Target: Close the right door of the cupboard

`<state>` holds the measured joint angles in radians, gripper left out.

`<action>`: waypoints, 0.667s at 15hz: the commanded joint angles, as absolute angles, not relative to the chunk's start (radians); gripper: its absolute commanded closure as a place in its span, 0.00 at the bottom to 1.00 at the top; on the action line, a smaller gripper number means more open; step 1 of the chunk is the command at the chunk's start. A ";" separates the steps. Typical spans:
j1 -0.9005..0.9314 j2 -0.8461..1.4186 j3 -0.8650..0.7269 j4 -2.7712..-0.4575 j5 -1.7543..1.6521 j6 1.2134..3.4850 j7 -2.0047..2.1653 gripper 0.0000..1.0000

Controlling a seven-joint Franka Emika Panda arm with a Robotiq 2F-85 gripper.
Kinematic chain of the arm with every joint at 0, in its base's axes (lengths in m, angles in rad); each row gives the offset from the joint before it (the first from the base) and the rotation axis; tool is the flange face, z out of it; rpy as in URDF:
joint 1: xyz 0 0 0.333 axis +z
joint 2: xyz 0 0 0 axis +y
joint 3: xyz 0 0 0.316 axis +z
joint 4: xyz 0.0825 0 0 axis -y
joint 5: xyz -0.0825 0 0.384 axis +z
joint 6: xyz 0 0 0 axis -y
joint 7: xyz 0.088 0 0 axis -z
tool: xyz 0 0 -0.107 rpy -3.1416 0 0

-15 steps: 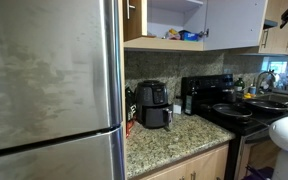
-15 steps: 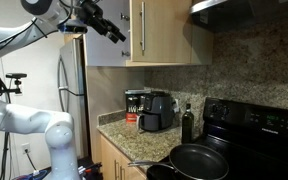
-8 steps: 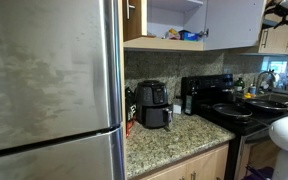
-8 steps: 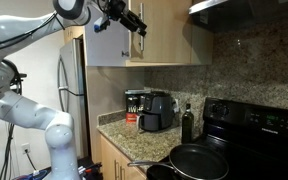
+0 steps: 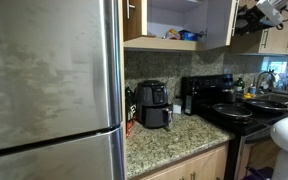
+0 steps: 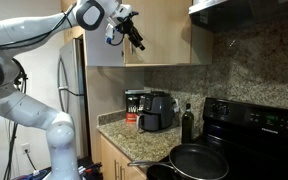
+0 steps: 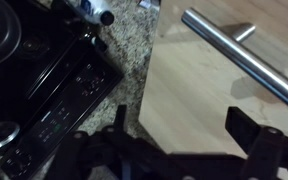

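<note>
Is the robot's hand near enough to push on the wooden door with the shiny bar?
Probably yes. In the wrist view the open hand hovers right in front of the right door, with the metal handle just ahead. Nothing sits between them, so the way looks free.

You see a black air fryer (image 5: 152, 103) on the granite bench (image 5: 179, 135), between the steel fridge (image 5: 49, 90) and the black stove (image 5: 209, 90).
</note>
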<state>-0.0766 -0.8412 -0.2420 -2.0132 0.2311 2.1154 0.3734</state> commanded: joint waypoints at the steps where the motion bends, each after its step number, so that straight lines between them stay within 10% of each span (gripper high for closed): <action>1: -0.023 -0.840 -0.121 -2.053 0.352 2.108 0.357 0.00; 10: 0.025 -0.821 -0.024 -1.996 0.273 1.927 0.246 0.00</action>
